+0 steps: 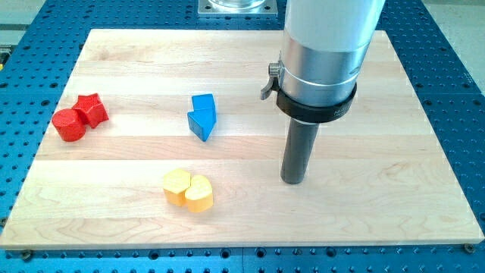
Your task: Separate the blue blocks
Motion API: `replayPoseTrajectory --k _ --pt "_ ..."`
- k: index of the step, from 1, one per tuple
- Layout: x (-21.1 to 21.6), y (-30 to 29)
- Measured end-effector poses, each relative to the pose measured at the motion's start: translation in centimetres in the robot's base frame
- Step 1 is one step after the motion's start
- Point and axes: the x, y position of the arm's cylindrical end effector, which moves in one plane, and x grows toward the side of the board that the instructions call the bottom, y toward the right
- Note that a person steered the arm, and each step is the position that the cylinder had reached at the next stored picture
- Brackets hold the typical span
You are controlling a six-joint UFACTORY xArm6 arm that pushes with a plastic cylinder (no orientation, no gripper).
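Approach seems the step in hand: my tip (pixel 293 182) stands right of centre, well apart from the two touching blue blocks (pixel 202 116) at centre-left of the bench (pixel 394 136), so wedging between them comes next; there are no jaws, and their seam is hard to read.

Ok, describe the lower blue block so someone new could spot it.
On the wooden board, look left of my tip to the blue pair near the centre. The blue triangular block is the lower one, touching the blue cube above it; its wedge shape sets it apart.
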Motion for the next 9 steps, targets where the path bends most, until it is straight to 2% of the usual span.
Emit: replayPoseTrajectory --k 4,5,6,7,8,9 --pt "1.1 0.2" --pt "0.9 -3.5" --pt "0.7 -11.7" --pt "-1.5 -14.3" --pt "-6.0 -14.7" --pt "-8.8 -9.9"
